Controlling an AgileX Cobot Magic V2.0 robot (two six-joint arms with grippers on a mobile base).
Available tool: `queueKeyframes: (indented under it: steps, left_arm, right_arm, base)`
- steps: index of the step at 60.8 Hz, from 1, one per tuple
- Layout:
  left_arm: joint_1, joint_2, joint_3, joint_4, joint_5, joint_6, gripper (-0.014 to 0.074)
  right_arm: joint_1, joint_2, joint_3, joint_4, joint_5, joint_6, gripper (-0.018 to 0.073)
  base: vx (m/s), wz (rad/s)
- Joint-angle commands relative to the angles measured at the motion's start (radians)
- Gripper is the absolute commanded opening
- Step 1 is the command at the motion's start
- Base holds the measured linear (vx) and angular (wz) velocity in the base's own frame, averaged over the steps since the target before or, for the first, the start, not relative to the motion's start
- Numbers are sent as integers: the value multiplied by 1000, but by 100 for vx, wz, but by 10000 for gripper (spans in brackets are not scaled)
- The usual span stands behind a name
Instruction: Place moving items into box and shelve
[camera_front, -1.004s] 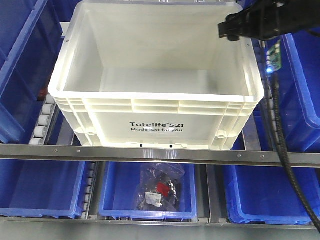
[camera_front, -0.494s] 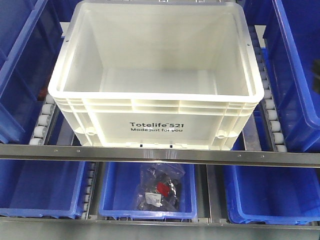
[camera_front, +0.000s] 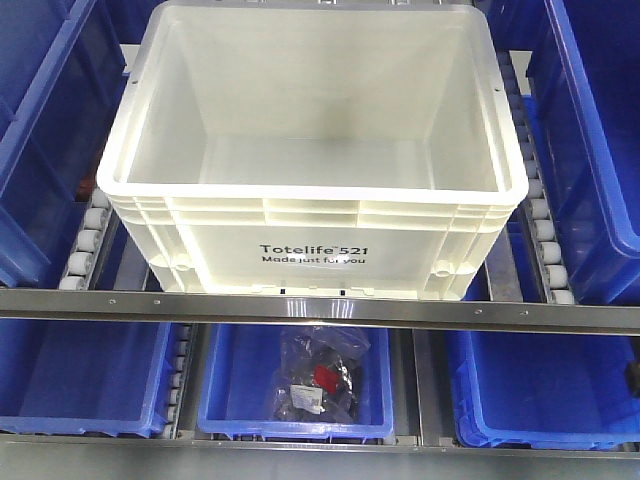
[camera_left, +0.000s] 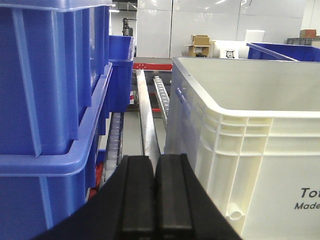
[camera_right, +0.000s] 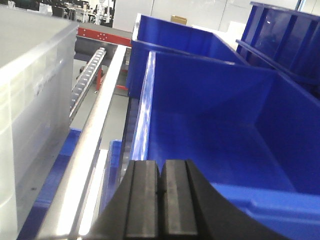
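Right arm gone from above the box (camera_front: 310, 235); nothing else moved.

Printed in black on the front wall of the white box (camera_front: 310, 190), near its lower edge: "Totelife 521" with "Made just for you" beneath. Cut off at the right edge in the left wrist view on the same wall (camera_left: 270, 165): only "To" above "Made". Nothing else legible on the blue bins (camera_front: 80, 375) or the bagged parts (camera_front: 318, 380).
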Motion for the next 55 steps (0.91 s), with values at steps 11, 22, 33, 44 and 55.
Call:
queueKeyframes:
  steps: [11,22,33,44,55]
  left_arm:
    - [3,-19,18,-8,-78,-2,-6]
    - [3,-19,18,-8,-78,-2,-6]
    - [3,-19,18,-8,-78,-2,-6]
    - [3,-19,18,-8,-78,-2,-6]
    - [3,-19,18,-8,-78,-2,-6]
  right_arm:
    - [-5,-240,36,21,138,21,-10]
    - [-5,-303,36,91,209,85,-8]
    - [-5,-301,36,90,207,118,-8]
    - [-5,-300,36,91,221,118,-8]
    - [-5,-300,36,91,221,118,-8]
  base:
    - [0,0]
    - [0,0]
    - [0,0]
    - [0,0]
    - [0,0]
